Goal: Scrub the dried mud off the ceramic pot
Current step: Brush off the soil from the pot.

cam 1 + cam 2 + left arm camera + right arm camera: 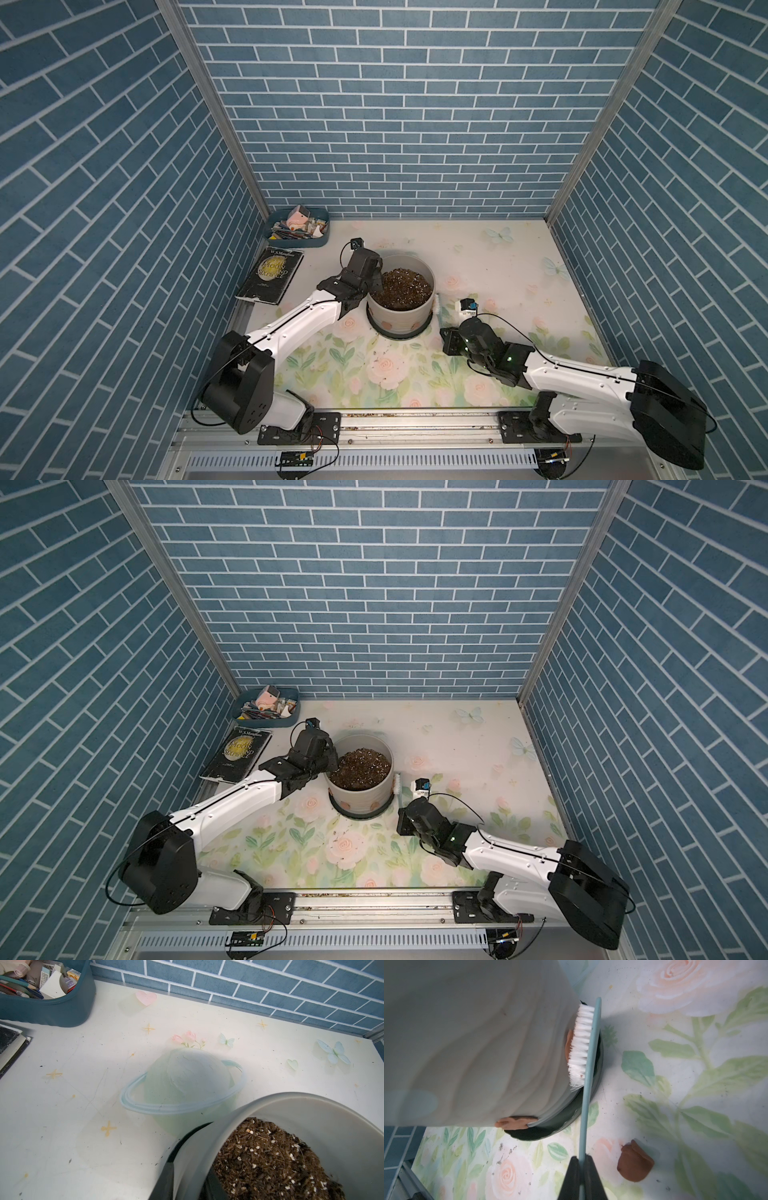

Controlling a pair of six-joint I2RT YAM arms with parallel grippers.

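Left gripper (376,282): you have it closed on the pot (395,318). In the left wrist view one finger (164,1182) lies against the outside of the wall. The other sits inside, beside the soil (270,1157), and the rim is between them. The pot stands upright on its black saucer (400,335), right at this gripper's fingertips.

Right gripper (581,1164): your jaws are pinched narrow on the handle of the brush (590,1057). The brush runs straight out from the fingertips. Its white bristles face the pot and touch the wall.

Mud (569,1043): one patch sits on the pot wall under the bristles, partly covered by them. A second patch (515,1122) clings to the wall's bottom edge, off to one side of the handle and clear of the bristles. A loose blob (634,1164) lies on the table (695,1084), just beside the right fingertips, on the side away from the pot.

The tray (297,244) and book (270,274) lie well apart from your left gripper, on its side away from the pot.
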